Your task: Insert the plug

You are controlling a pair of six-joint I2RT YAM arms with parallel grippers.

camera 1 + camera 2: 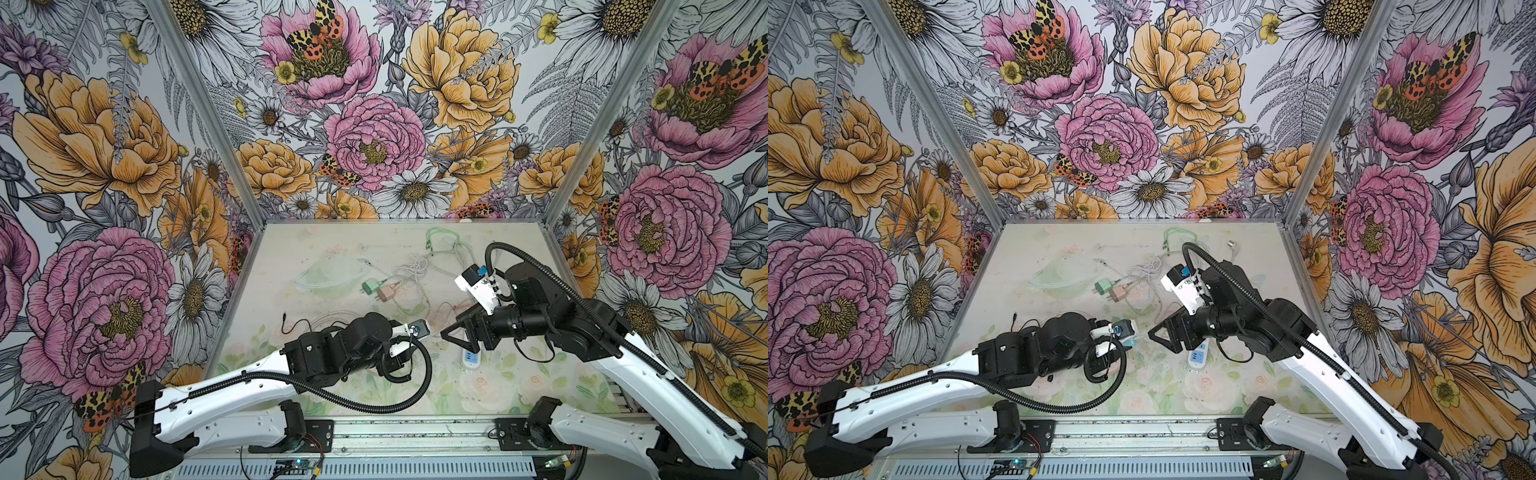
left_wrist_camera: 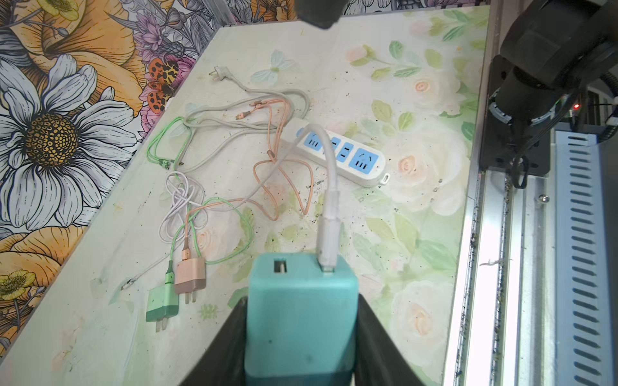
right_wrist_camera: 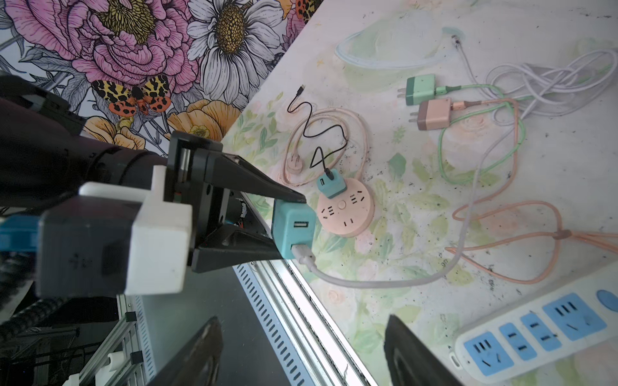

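We are looking at the left gripper [image 3: 290, 230] clamping the teal charger [image 2: 301, 290] between its two black fingers, jaws about half closed around the block's sides and holding it in the air just beside the white power strip [image 2: 347, 157], on the left arm's side of it. The white USB plug [image 2: 327, 247] is sitting in one of the charger's two ports, apparently pushed well in, while the neighbouring port is showing empty. Its white cable [image 2: 329, 160] is arching away and crossing over the strip. We are seeing the right gripper [image 3: 302, 320] hanging above the strip with its fingers spread wide and gripping nothing, its tips pointing at the held charger. A green charger [image 2: 162, 300] and a pink charger [image 2: 190, 275] are lying side by side on the table [image 2: 418, 234], well apart from the strip, amid loose cords. A round pink socket [image 3: 347, 214] is lying farther from the strip than the held charger, carrying a second teal charger [image 3: 331, 185].
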